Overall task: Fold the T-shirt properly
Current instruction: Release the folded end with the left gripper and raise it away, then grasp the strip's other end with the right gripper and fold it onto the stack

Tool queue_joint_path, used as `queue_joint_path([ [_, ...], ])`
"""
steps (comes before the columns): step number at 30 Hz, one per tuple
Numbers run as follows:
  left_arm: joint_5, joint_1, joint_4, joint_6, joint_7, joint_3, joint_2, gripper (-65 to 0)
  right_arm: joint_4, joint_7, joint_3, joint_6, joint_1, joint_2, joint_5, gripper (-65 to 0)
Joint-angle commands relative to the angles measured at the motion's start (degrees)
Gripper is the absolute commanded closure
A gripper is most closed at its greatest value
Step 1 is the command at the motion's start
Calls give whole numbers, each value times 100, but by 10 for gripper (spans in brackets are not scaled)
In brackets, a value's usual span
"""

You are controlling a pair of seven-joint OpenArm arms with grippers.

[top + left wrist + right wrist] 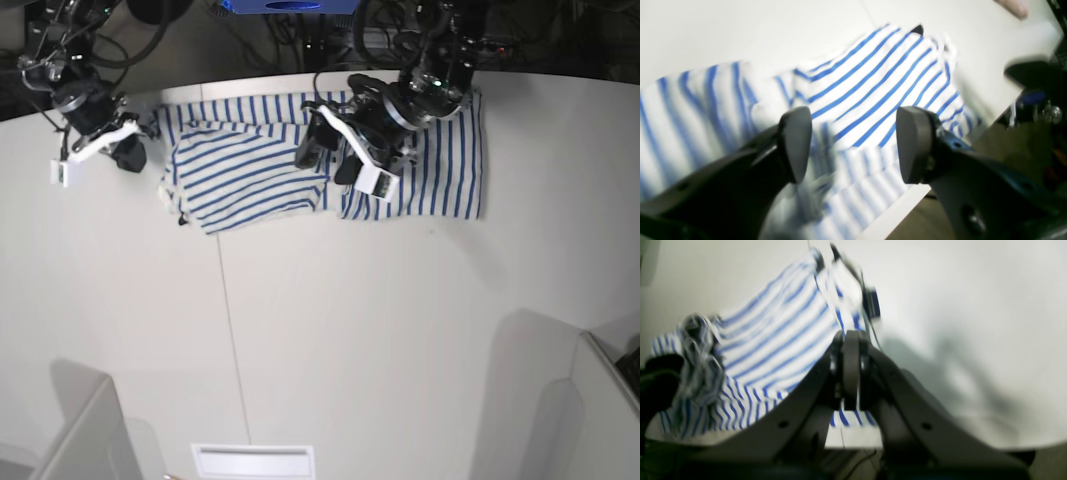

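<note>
In the base view we find the right pincer (128,150) at the far left of the surface (380,330), fully closed. Its wrist view shows striped cloth below the closed tips, but we judge it hangs empty near the left edge of the T-shirt (250,175). The T-shirt lies along the far edge of the surface, its left part doubled over toward the middle and its right part flat. Above the middle hangs the left pincer (330,150), jaws parted and holding nothing, with cloth bunched directly below. We see two risks there: a descent could snag the fold and reopen it, and the loose fabric near the surface edge could slip off.
</note>
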Motion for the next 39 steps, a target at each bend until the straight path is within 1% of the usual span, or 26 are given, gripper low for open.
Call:
queue_joint_path([
  [1, -118, 27, 150, 24, -111, -199, -97, -311, 65, 72, 47, 50, 62, 61, 92, 0],
  [2, -179, 142, 167, 24, -111, -446, -229, -232, 56, -86, 56, 50, 176, 61, 92, 0],
  [4, -320, 326, 246, 24, -120, -991, -352, -28, 56, -500, 135, 50, 396, 70, 101, 0],
  [5, -364, 432, 264, 24, -120, -1281, -396, 0, 56, -728, 205, 50, 519, 70, 136, 0],
  [6, -390, 555, 264, 24, -120, -1580, -475, 0, 39, -948, 258, 58, 669, 61, 215, -41],
  [8, -425, 766, 264, -3, -120, -2265, -572, 0, -146, -1414, 276, 58, 985, 87, 462, -243],
  [9, -425, 880, 264, -11, -129, -2573, -589, 0, -243, -1572, 293, 58, 1126, 96, 611, -327],
  [10, -425, 968, 264, -11, -137, -2854, -598, 0, -366, -1686, 293, 58, 1223, 105, 734, -389],
  [11, -408, 1038, 255, -20, -146, -3162, -598, 0, -489, -1827, 355, 58, 1337, 167, 857, -431],
  [12, -399, 1100, 255, -20, -146, -3461, -633, 0, -638, -1932, 390, 58, 1434, 246, 972, -446],
  [15, -399, 1276, 211, -20, -129, -4208, -800, 0, -1315, -2223, 416, 58, 1724, 439, 1235, -444],
  [18, -399, 1452, 167, -29, -137, -4683, -959, 0, -1966, -2249, 416, 58, 1812, 738, 1235, -444],
  [20, -399, 1478, 141, -178, -137, -4903, -1003, 0, -2282, -2249, 381, 58, 1820, 879, 1253, -444],
  [23, -399, 1460, -53, -592, -137, -5263, -976, 0, -2625, -2249, 355, 58, 1820, 923, 1235, -444],
  [26, -399, 1425, -176, -767, -129, -5360, -976, 0, -2942, -2267, 320, 58, 1820, 940, 1235, -444],
  [29, -399, 1416, -308, -776, -137, -5333, -976, 0, -3074, -2258, -190, 85, 1803, 940, 1262, -444],
  [31, -399, 1416, -360, -776, -146, -5333, -976, 0, -3109, -2249, -463, 243, 1785, 905, 1244, -444],
  [33, -399, 1416, -360, -776, -146, -5333, -968, 0, -3109, -2249, -674, 313, 1741, 887, 1235, -444],
  [35, -390, 1416, -396, -776, -146, -5325, -968, 0, -3047, -2249, -902, 313, 1627, 879, 1262, -444],
  [37, -390, 1408, -448, -776, -146, -5325, -968, 0, -3047, -2249, -1078, 313, 1583, 791, 1244, -444],
  [39, -258, 1355, -466, -785, -146, -5140, -968, 0, -3047, -2240, -1192, 313, 1574, 729, 1235, -444],
])
